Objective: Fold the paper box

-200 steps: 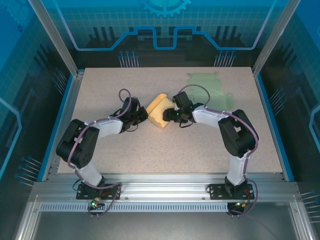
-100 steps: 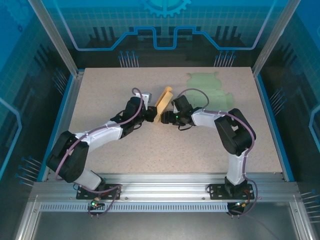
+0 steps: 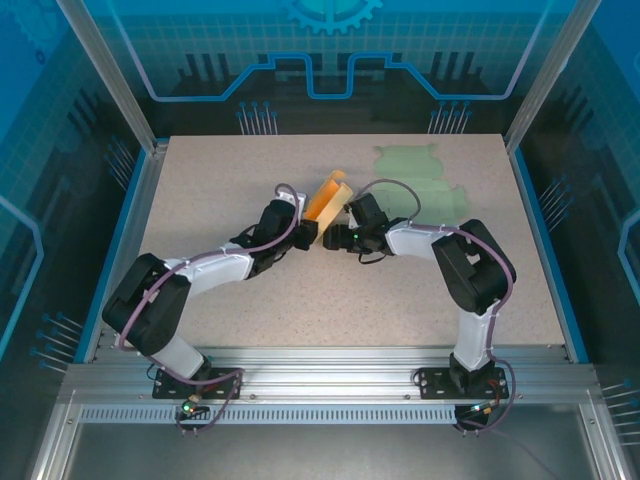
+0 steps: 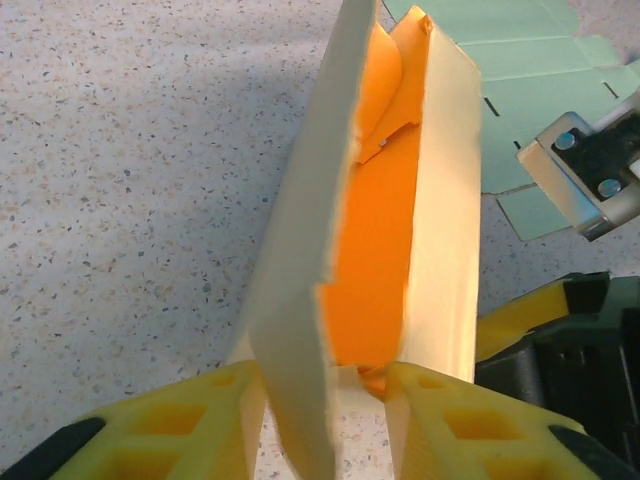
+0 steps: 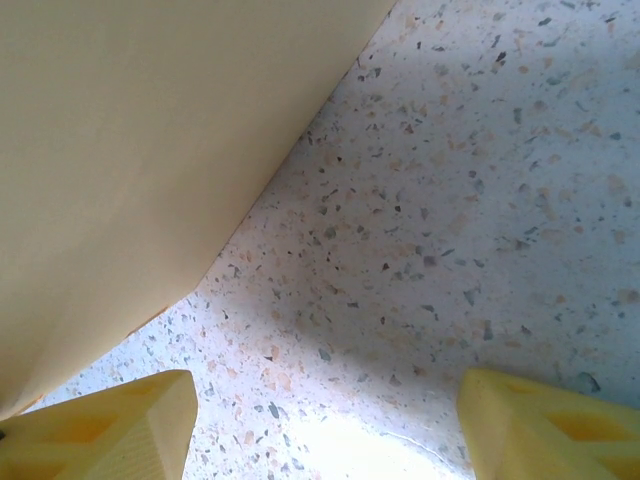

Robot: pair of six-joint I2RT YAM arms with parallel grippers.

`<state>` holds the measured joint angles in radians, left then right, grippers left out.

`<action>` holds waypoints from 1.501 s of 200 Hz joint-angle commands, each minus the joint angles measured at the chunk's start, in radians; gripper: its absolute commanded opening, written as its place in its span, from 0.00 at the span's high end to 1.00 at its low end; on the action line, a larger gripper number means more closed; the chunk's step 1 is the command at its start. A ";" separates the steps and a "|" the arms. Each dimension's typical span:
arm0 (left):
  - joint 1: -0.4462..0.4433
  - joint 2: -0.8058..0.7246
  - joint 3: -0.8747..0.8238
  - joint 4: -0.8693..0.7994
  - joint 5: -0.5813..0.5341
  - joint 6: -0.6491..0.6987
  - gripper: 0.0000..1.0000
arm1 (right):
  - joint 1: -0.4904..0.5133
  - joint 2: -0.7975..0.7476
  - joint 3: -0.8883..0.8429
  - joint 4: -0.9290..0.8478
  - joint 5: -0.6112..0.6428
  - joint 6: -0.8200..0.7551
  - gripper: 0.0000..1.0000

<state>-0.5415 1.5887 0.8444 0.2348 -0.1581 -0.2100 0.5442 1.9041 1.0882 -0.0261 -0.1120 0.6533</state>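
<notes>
The paper box [image 3: 328, 196] is cream outside and orange inside, and stands on its edge at the middle of the table, its open side partly up. In the left wrist view the box [image 4: 380, 230] rises away from my left gripper [image 4: 325, 440]. Its near end sits between the two yellow fingers [image 4: 190, 425], which stand apart with speckled table showing between them. My left gripper [image 3: 305, 233] is at the box's near left. My right gripper [image 3: 337, 237] is just right of it and open, and its fingers [image 5: 110, 425] are wide over bare table. The box's cream wall [image 5: 150, 150] lies beside the left one.
A flat pale green cardboard blank [image 3: 420, 175] lies on the table behind the right arm, also seen past the box as the green blank [image 4: 530, 80]. The right arm's wrist [image 4: 585, 175] is close on the right of the box. Blue walls ring the table [image 3: 250, 300].
My left gripper has gone from shut to open. The box has turned from edge-on to showing its orange inside. The right gripper has barely moved.
</notes>
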 commanded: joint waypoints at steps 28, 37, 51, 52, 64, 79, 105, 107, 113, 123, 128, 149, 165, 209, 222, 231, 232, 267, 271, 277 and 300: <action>0.015 -0.033 0.007 -0.043 0.015 0.066 0.41 | 0.002 -0.012 0.041 -0.090 0.023 -0.029 0.29; 0.028 -0.048 0.008 -0.046 0.026 0.056 0.39 | 0.001 -0.009 0.048 -0.095 0.026 -0.030 0.29; 0.052 -0.071 0.006 -0.042 0.049 0.034 0.38 | 0.000 -0.005 0.057 -0.098 0.026 -0.033 0.29; 0.054 -0.072 0.006 -0.042 0.050 0.033 0.38 | 0.000 -0.005 0.057 -0.098 0.026 -0.033 0.29; 0.073 -0.091 0.005 -0.045 0.062 0.017 0.34 | 0.000 0.000 0.067 -0.101 0.026 -0.035 0.29; 0.089 -0.117 0.007 -0.050 0.068 0.003 0.26 | 0.000 0.005 0.077 -0.107 0.026 -0.038 0.29; 0.115 -0.167 0.022 -0.086 0.057 -0.043 0.07 | 0.000 0.010 0.090 -0.116 0.028 -0.044 0.29; 0.117 -0.171 0.025 -0.090 0.058 -0.046 0.04 | 0.000 0.010 0.090 -0.115 0.028 -0.044 0.29; 0.125 -0.182 0.032 -0.101 0.058 -0.061 0.01 | 0.000 0.013 0.090 -0.117 0.029 -0.044 0.29; 0.143 -0.190 0.055 -0.132 0.061 -0.085 0.01 | -0.001 0.013 0.092 -0.117 0.029 -0.046 0.29; 0.156 -0.190 0.070 -0.152 0.065 -0.097 0.01 | 0.000 0.013 0.093 -0.117 0.029 -0.046 0.29; 0.235 -0.140 0.172 -0.272 0.102 -0.154 0.01 | -0.001 0.016 0.097 -0.117 0.028 -0.048 0.29; 0.301 -0.053 0.265 -0.371 0.154 -0.174 0.01 | -0.001 0.018 0.100 -0.118 0.029 -0.047 0.29; 0.456 0.194 0.430 -0.459 0.375 -0.244 0.01 | -0.003 0.003 0.095 -0.129 0.035 -0.052 0.29; 0.476 0.239 0.444 -0.461 0.377 -0.249 0.02 | -0.005 -0.011 0.090 -0.137 0.042 -0.058 0.29; 0.487 0.263 0.452 -0.475 0.384 -0.258 0.05 | -0.008 -0.025 0.091 -0.150 0.050 -0.066 0.29; 0.488 0.266 0.453 -0.477 0.385 -0.260 0.05 | -0.009 -0.025 0.091 -0.152 0.051 -0.067 0.29; 0.494 0.293 0.415 -0.492 0.376 -0.281 0.18 | -0.031 -0.080 0.105 -0.215 0.088 -0.104 0.28; 0.494 0.295 0.409 -0.493 0.368 -0.284 0.21 | -0.036 -0.088 0.105 -0.221 0.092 -0.107 0.28; 0.494 0.302 0.402 -0.491 0.363 -0.291 0.27 | -0.041 -0.100 0.107 -0.226 0.097 -0.112 0.28; 0.489 0.332 0.378 -0.445 0.433 -0.341 0.35 | -0.066 -0.143 0.111 -0.241 0.104 -0.124 0.28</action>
<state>-0.0479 1.8938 1.2545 -0.2295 0.1955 -0.4915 0.5095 1.8351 1.1664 -0.2203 -0.0368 0.5632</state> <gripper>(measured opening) 0.679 0.718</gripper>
